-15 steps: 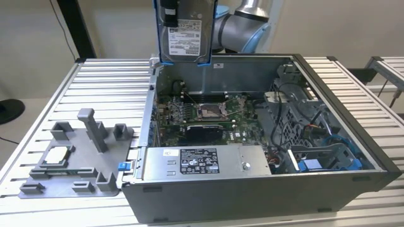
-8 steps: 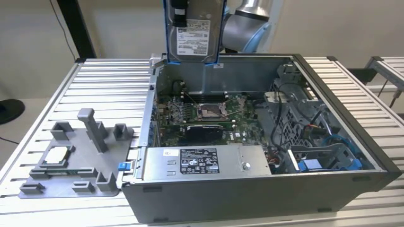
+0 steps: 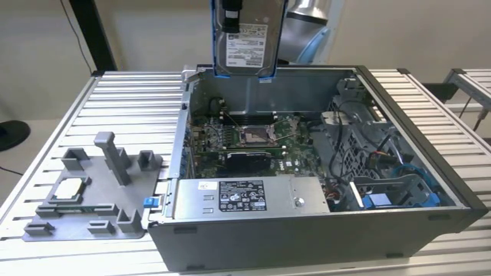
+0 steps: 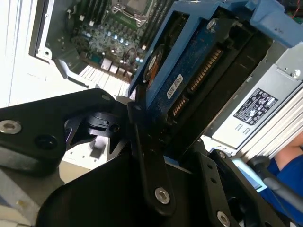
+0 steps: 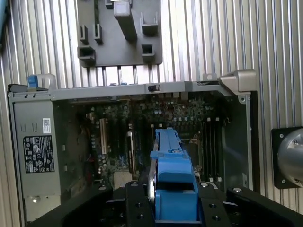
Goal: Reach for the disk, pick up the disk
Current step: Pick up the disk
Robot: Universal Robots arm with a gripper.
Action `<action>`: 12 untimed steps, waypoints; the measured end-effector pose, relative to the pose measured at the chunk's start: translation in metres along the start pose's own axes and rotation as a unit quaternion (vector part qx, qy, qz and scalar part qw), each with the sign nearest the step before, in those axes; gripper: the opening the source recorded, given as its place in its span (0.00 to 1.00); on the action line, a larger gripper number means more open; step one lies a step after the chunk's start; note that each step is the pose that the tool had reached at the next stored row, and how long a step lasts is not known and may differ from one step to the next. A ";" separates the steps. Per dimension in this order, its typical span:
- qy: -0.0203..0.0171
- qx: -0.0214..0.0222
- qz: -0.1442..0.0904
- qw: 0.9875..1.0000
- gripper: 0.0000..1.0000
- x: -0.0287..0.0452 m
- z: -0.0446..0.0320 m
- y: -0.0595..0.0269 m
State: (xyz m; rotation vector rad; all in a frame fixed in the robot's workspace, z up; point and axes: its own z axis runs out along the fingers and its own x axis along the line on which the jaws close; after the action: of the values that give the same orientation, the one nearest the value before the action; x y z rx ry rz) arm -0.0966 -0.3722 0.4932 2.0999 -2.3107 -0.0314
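Disk (image 3: 247, 43) hangs upright in air above rear wall of open computer case (image 3: 429, 190), label facing camera in exterior view, blue bracket round its edges. Gripper (image 5: 173, 208) clamped on disk (image 5: 173, 175), black fingers (image 4: 151, 161) pressing both sides. Motherboard (image 3: 245, 141) lies below. Grey fixture plate (image 3: 84, 195) rests on slatted table (image 3: 123, 109), at exterior view's left of case.

disk (image 3: 247, 46): silver metal, blue plastic frame | table (image 3: 123, 109): ribbed metal

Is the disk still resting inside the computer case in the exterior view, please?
No. The disk hangs upright in its blue bracket, well above the open computer case, lifted clear of the motherboard.
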 end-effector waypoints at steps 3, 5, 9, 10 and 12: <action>0.000 0.000 0.000 1.000 0.00 -0.0007 -0.0002 -0.0080; 0.000 0.000 0.000 1.000 0.00 -0.0013 -0.0004 -0.0137; 0.000 0.000 0.000 1.000 0.00 -0.0025 -0.0007 -0.0260; 0.000 -0.001 0.000 1.000 0.00 -0.0028 -0.0008 -0.0294; 0.000 -0.001 0.000 1.000 0.00 -0.0034 -0.0010 -0.0358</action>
State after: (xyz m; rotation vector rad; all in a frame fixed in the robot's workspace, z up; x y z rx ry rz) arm -0.0606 -0.3722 0.4932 2.0990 -2.3099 -0.0330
